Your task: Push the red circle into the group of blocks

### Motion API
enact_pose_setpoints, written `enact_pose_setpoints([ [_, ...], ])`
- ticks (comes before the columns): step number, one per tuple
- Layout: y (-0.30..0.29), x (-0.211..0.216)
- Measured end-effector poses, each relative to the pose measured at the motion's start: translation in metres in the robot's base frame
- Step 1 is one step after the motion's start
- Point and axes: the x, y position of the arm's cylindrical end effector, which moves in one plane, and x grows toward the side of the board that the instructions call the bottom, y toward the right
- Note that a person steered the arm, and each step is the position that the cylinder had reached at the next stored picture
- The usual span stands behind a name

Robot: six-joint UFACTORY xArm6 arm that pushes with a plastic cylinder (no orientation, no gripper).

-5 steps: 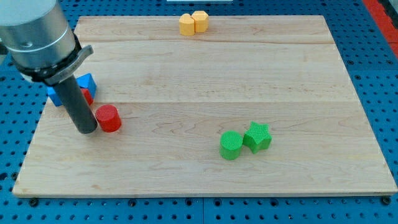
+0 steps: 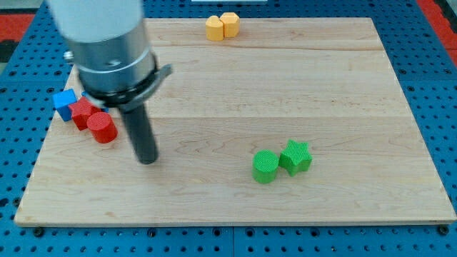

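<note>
Left of the view's middle, our tip [image 2: 147, 160] rests on the worktop [image 2: 214, 193], apart from every block. We have no gripper, only this rod, so nothing is grasped. At the view's right of the tip, well apart, the green circle [image 2: 265, 166] touches the green star [image 2: 295, 157]. At the view's left, near the tip, the red circle [image 2: 103, 128] touches another red block [image 2: 83, 113], its shape unclear to us. Just behind sits the blue block [image 2: 64, 103]. Far at the top edge, two yellow blocks [image 2: 222, 26] stand together.
</note>
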Motion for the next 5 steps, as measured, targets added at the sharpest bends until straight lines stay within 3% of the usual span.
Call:
enact_pose_setpoints([
  [1, -0.031, -0.001],
  [2, -0.036, -0.03],
  [4, -0.06, -0.016],
  [5, -0.081, -0.042],
])
